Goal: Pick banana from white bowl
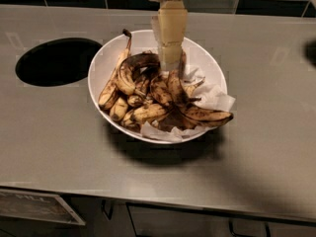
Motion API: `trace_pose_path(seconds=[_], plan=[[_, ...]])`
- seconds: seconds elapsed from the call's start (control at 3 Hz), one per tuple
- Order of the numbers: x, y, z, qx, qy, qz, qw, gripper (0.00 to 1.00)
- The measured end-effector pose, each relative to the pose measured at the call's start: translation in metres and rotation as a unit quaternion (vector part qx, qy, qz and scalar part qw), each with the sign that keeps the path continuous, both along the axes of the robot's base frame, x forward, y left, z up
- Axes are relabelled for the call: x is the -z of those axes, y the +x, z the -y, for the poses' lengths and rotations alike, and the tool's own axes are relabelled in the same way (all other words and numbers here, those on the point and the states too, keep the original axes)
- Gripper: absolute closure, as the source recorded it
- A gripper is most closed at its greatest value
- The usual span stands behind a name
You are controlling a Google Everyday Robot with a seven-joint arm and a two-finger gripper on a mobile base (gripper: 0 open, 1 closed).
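Observation:
The white bowl (144,41) stands in the middle of a grey counter, filled with several overripe bananas on crumpled white paper. The banana (129,69), strongly arched and yellow with dark blotches, lies in the bowl's left-centre with its dark end pointing right. My gripper (171,63) hangs down from above over the back middle of the bowl. Its tip is above the bananas, just right of the arched banana's dark end. A long slim banana (114,80) with a thin stem lies along the left wall. A flatter pointed banana (207,115) reaches over the right rim.
A round dark hole (57,61) is cut into the counter left of the bowl. Crumpled white paper (213,96) lines the bowl's right side. Dark tiles run along the back; the counter's front edge is near the bottom, with cabinet handles below.

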State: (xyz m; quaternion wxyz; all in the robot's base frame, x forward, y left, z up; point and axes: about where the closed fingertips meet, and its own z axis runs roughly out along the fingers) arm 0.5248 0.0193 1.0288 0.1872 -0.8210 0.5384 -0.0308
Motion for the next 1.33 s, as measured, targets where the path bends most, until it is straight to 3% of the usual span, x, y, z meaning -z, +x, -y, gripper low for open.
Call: trace_pose_path(seconds=[0.67, 1.0, 1.33], plan=[[0.000, 0.011, -0.013, -0.004, 0.013, 0.007, 0.9999, 0.00], [0.010, 0.016, -0.019, -0.009, 0.018, -0.015, 0.9997, 0.00], [0.023, 0.017, -0.024, -0.023, 0.027, -0.056, 0.9978, 0.00]])
